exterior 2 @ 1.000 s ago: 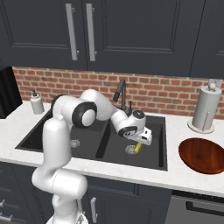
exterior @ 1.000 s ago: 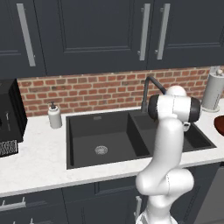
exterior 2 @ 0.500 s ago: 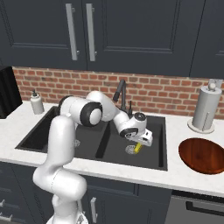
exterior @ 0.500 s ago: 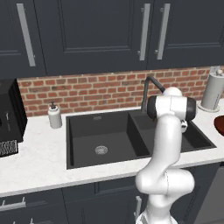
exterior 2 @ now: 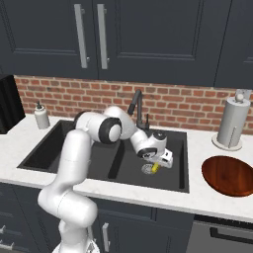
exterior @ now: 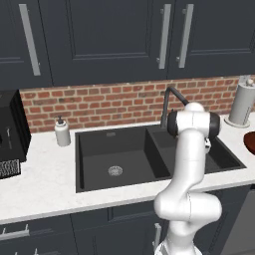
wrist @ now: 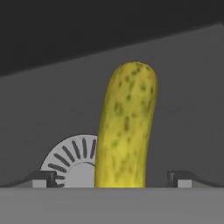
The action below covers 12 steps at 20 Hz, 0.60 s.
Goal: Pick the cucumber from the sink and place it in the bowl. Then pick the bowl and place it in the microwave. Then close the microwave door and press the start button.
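The cucumber (wrist: 127, 131), a stubby yellow-green oblong, lies on the floor of the right basin of the black sink (exterior 2: 99, 148), beside the round metal drain (wrist: 70, 162). My gripper (wrist: 113, 179) is open and low in that basin, one fingertip on each side of the cucumber with a gap to each. From the right base view the cucumber (exterior 2: 154, 168) shows just under the hand (exterior 2: 154, 157). The reddish-brown bowl (exterior 2: 230, 175) sits on the counter to the right of the sink. Its edge (exterior: 250, 141) shows in the left base view, where my arm (exterior: 191, 129) hides the hand.
A thin dark faucet (exterior 2: 137, 106) rises behind the sink, close to my arm. A paper towel roll (exterior 2: 231, 123) stands behind the bowl. A soap dispenser (exterior: 62, 132) sits left of the sink. A black boxy appliance with a grille (exterior: 7, 139) stands further left.
The hand has sunk slightly lower over the cucumber in the right basin, and the elbow has swung a little right. The jaws stayed open.
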Motion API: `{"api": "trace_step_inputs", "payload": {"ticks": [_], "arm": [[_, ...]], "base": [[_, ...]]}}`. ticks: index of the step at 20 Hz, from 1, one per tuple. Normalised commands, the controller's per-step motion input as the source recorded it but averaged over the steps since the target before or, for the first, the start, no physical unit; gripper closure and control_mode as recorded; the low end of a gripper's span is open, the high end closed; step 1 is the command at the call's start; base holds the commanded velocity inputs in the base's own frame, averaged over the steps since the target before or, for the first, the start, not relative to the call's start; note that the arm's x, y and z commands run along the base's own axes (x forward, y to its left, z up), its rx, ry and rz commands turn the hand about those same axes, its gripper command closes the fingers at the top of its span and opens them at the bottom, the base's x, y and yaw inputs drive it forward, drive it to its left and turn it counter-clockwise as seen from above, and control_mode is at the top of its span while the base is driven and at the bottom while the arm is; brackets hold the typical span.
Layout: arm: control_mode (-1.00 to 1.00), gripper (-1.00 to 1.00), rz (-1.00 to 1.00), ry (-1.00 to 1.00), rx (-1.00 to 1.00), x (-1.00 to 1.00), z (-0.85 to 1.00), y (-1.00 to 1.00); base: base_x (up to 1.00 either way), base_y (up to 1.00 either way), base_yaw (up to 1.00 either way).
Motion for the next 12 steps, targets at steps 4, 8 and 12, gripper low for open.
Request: {"api": "trace_step_inputs", "payload": {"ticks": [4, 8, 12], "arm": [[-1.0, -1.0, 0.0, 0.02, 0.0, 0.17, -0.3, -0.08], [-1.0, -1.0, 0.0, 0.02, 0.0, 0.2, -0.27, -0.05], [-1.0, 1.0, 0.0, 0.01, 0.0, 0.13, -0.2, 0.0]], "base": [[0.0, 0.0, 0.0], [0.0, 0.0, 0.0], [0.0, 0.0, 0.0]]}}
